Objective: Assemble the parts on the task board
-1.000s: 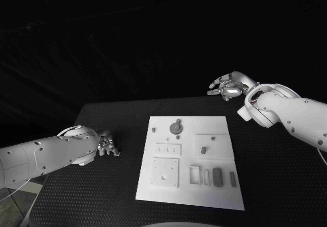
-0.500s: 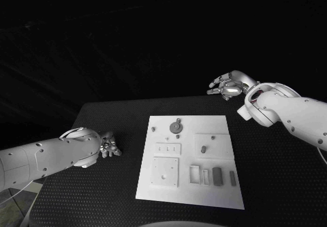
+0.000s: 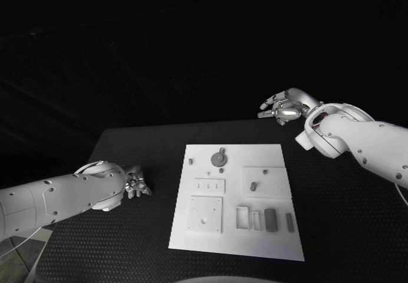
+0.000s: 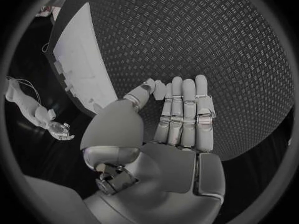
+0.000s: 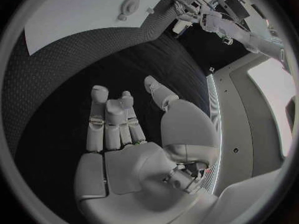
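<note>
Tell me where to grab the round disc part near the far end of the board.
Probably from straight above: the round disc part lies flat on the task board, so fingertips should pinch its rim across the width, or the small raised centre. The left hand holds a small part; the right holds nothing.

A: What can't you make out near the left hand (image 3: 136, 183)?
B: Its palm, hidden behind the forearm in the head view.
A: And the task board (image 3: 273, 247)?
B: In the left wrist view its far end lies inside the circle's rim; the parts (image 3: 270, 219) are too small to tell shapes.
</note>
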